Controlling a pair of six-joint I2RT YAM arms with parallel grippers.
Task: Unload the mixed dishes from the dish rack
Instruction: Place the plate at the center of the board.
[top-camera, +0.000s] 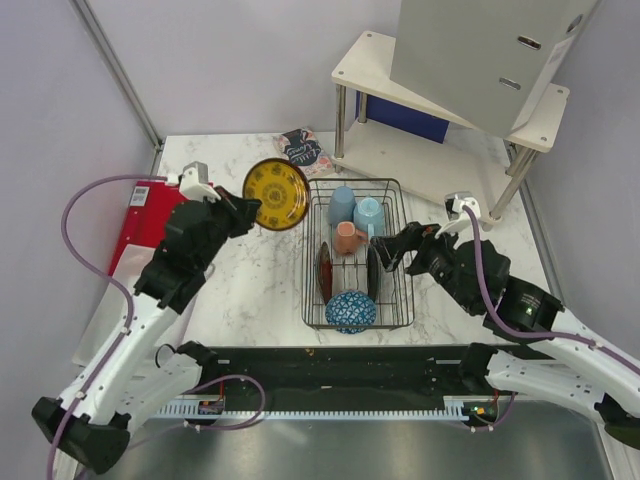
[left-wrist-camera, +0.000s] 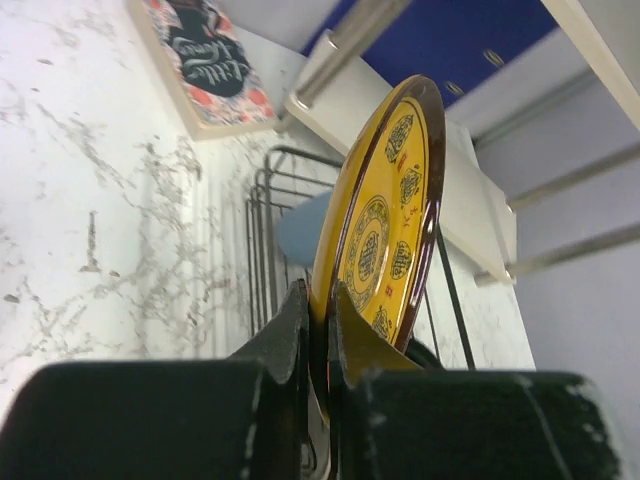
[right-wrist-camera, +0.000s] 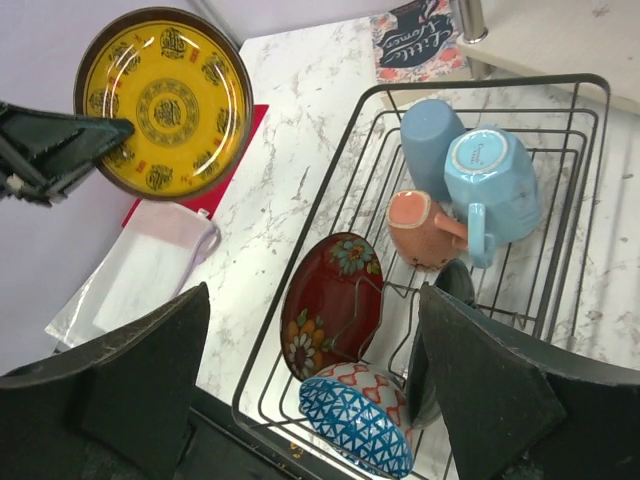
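Bench (top-camera: 260, 290): white marbled top, carrying the rack and a white shelf (top-camera: 420, 150) at the far right.

Rack (top-camera: 307, 262): black wire, standing at mid-bench between the two arms.

Left end effector (top-camera: 245, 212): clenched on the rim of the yellow plate (top-camera: 276, 194). The left wrist view shows both fingers (left-wrist-camera: 290, 330) pinching the plate's lower edge. The plate is outside the rack, just off its far-left corner and tilted. It has a dark brown rim and a yellow face with rings of brown medallions.

Right end effector (top-camera: 385, 250): released, fingers spread wide, empty, poised over the right half of the rack and touching nothing that can be seen.

Rack contents, near end to far end:
- Bowl (right-wrist-camera: 360, 425): blue-and-white lattice pattern, tipped on its side.
- Red plate (right-wrist-camera: 330, 305): on edge, floral motifs.
- Black plate (top-camera: 372, 272): on edge, to the right of the red plate.
- Mug (right-wrist-camera: 420, 228): salmon pink, mouth down.
- Two light-blue cups (right-wrist-camera: 430, 145) (right-wrist-camera: 495, 185): side by side, bases up. One base carries a small mark that is not legible.

Booklet (top-camera: 301, 150): flat on the bench beyond the rack. The word "Little" is readable; the rest is unclear.
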